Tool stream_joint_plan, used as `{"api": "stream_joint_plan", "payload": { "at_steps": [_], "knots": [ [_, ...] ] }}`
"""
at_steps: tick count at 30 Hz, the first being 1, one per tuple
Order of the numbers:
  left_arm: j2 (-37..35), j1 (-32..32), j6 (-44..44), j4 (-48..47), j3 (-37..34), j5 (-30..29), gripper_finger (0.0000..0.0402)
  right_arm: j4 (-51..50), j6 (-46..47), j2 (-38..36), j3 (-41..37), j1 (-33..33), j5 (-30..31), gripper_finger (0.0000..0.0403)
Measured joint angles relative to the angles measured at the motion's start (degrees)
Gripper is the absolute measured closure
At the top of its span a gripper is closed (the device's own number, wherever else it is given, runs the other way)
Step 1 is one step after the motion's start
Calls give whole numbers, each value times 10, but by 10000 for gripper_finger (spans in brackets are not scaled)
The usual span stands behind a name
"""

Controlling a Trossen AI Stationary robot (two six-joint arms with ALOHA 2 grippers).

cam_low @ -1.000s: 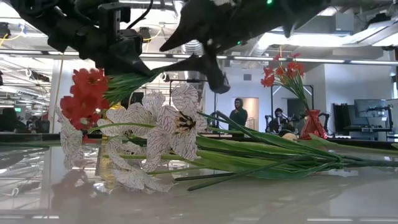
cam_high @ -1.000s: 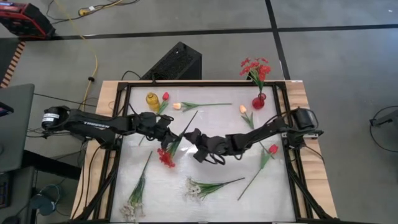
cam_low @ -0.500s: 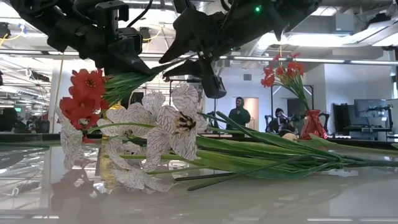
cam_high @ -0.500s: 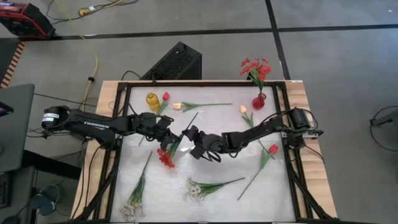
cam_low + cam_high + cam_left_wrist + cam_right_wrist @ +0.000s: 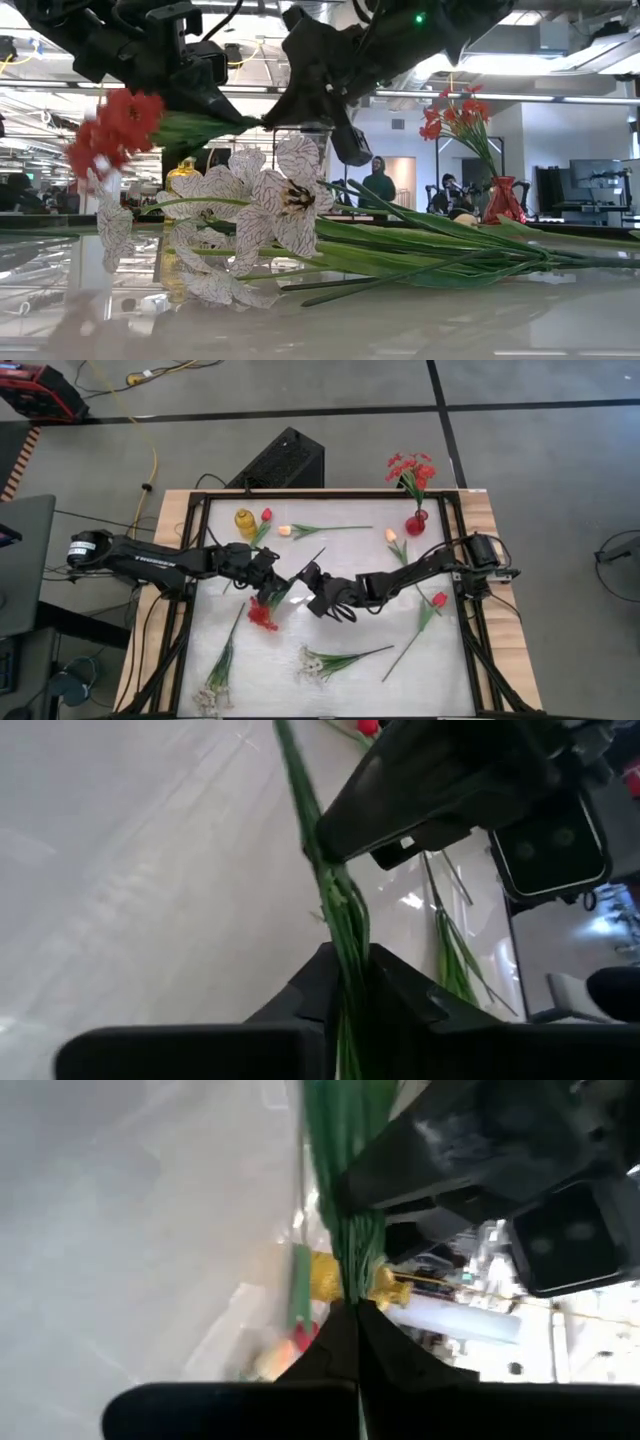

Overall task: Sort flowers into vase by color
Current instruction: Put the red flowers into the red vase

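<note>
Nearest the low camera: white blossom spray (image 5: 262,205), veined papery petals on thin green stalks, flat on the glossy table (image 5: 340,555), awaiting its turn. Mid-table, raised off the surface for a likely handover: red blossom cluster stem (image 5: 266,608), thin stalk being let go by left gripper (image 5: 272,582) just behind the bloom, right gripper (image 5: 303,576) clamped farther along. Far edge: yellow vase (image 5: 245,522) and red vase (image 5: 416,522), bulbous, the red one already holding a red bunch, colour-matched.

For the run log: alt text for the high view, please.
Seen from above, the left gripper and right gripper meet mid-table, the left opening, the right shut on the stalk of a red blossom stem. A red vase with red flowers stands at the far right, a yellow vase far left; tulips and white sprays lie scattered.
</note>
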Motion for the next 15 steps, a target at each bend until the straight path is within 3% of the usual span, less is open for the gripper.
{"api": "stream_joint_plan", "payload": {
  "at_steps": [6, 11, 15],
  "knots": [
    [-6, 6, 37, 37, 1, 12, 298, -112, 92, -21, -1, 8, -55, 385],
    [-34, 25, 60, 49, 1, 36, 248, -231, 229, -75, -1, 17, -88, 385],
    [-73, 44, 89, 30, 1, 34, 228, -344, 359, -147, -1, 21, -166, 385]
  ]
}}
